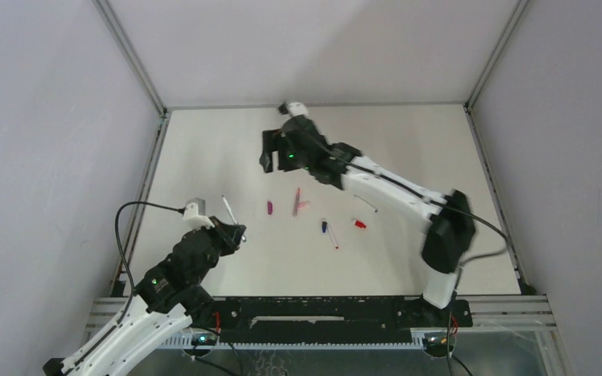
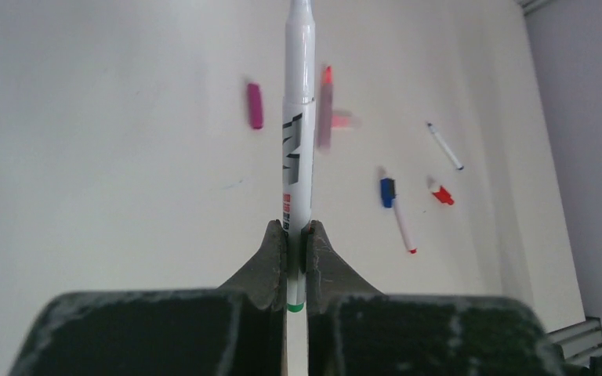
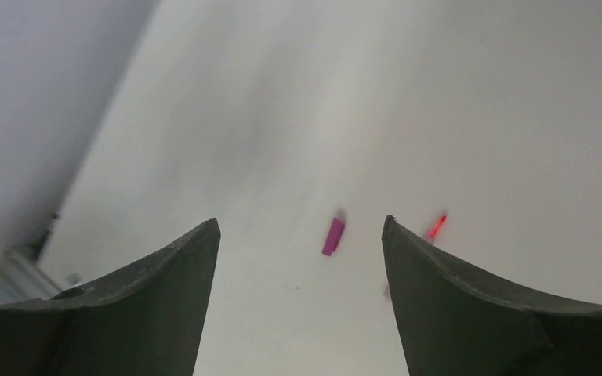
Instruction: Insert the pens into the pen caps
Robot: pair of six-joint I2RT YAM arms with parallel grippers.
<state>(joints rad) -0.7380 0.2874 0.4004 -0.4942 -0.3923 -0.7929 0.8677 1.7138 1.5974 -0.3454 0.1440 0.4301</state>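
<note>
My left gripper (image 2: 297, 235) is shut on the lower end of a white pen (image 2: 299, 117) with a green end, which lies crosswise to the jaws; from above it sits at the table's left (image 1: 235, 233). My right gripper (image 1: 269, 160) hangs open over the far middle, with a magenta cap (image 3: 333, 236) lying on the table below the gap between its fingers. On the table lie a pinkish-red pen (image 2: 325, 110) beside a pink cap (image 2: 343, 121), a blue cap (image 2: 388, 192) at the end of a white pen (image 2: 404, 227), a red cap (image 2: 441, 194) and a thin white pen (image 2: 445, 146).
The white table (image 1: 204, 149) is walled by grey panels on the left, back and right. A black rail (image 1: 321, 309) with both arm bases runs along the near edge. A cable (image 1: 125, 227) loops by the left arm.
</note>
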